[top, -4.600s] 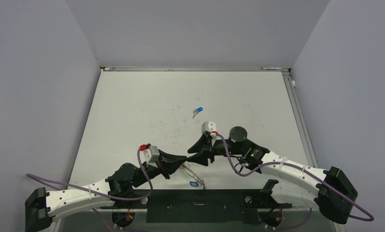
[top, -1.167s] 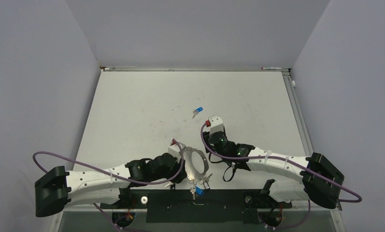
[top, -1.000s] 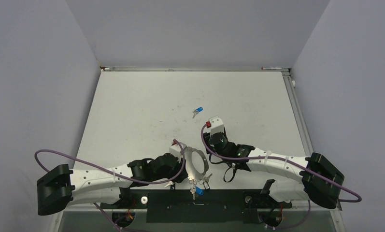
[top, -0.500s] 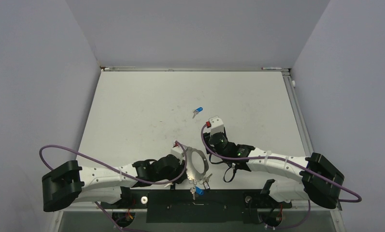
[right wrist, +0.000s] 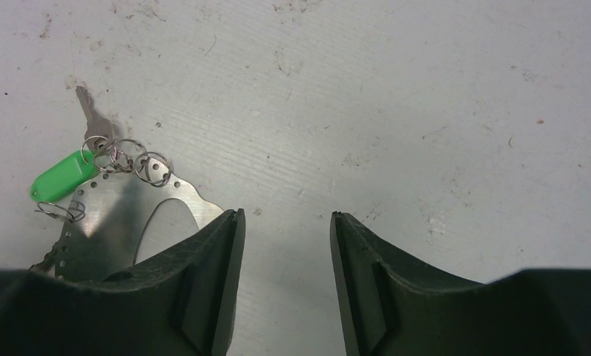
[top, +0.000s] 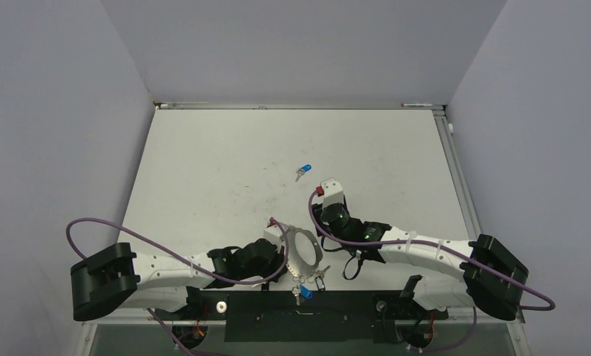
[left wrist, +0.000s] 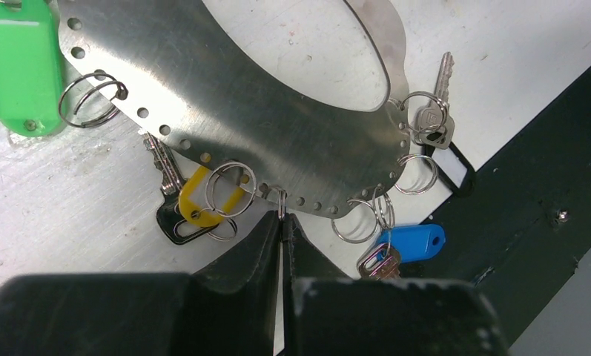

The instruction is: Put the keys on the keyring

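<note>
The keyring [top: 301,250] is a flat grey metal band with holes along its rim, lying near the table's front edge. Small split rings hang from it, carrying keys with a green tag [left wrist: 21,67], a yellow tag [left wrist: 192,200], a blue tag [left wrist: 411,242] and a black head [left wrist: 175,222]. My left gripper [left wrist: 282,219] is shut on one empty split ring [left wrist: 281,199] at the band's [left wrist: 225,96] near rim. My right gripper [right wrist: 285,215] hangs open over bare table, just right of the band [right wrist: 103,215]. A loose blue key [top: 302,171] lies farther back.
A black rail [top: 299,315] runs along the table's front edge, right below the keyring; the blue-tagged key [top: 304,292] hangs over it. Purple cables loop off both arms. Grey walls close in the table on three sides.
My left jaws have just shut on the small split ring. The left arm's rear links have swung to the right. The right arm has moved away and lower, and the keyring has come down onto the table.
</note>
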Available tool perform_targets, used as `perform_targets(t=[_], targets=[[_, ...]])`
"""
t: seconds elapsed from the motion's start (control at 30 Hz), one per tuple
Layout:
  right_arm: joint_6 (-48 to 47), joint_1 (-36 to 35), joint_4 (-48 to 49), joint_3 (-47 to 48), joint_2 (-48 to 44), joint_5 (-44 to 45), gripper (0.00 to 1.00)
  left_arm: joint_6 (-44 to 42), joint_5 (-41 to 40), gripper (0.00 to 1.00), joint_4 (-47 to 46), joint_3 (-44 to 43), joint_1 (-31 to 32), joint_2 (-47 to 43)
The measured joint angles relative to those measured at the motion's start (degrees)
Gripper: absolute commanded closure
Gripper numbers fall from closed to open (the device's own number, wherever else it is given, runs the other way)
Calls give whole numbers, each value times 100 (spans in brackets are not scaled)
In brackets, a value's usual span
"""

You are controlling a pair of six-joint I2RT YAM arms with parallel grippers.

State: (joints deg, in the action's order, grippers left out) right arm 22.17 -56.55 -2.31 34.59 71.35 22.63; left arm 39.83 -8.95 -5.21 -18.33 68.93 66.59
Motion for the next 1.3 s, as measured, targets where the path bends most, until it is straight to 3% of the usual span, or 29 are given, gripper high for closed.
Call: perform_targets(t=[0.2,0.43,0.67,0.8,1.03,1.3], targets=[[-17,0,-2,-22,-116,-107,54,-278,0,100,-81,57,0,-151],[-114,0,114,-177,-925,-428,55,-881,-96,100,-15,133,-2,-1093],[-398,0,621,-531,-1884,-1338,54,-1532,-120,100,35,136,0,-1652],[-730,0,822,-577,-2142,-2297,54,-1895,-70,100,-24,225,0,-1967],[-1241,-466,925,-463,-1668,-3665,50,-2568,114,100,-492,671,52,-2496],[-2039,-1532,389,387,-885,-3847,48,-3246,509,100,-1088,964,166,-2896]])
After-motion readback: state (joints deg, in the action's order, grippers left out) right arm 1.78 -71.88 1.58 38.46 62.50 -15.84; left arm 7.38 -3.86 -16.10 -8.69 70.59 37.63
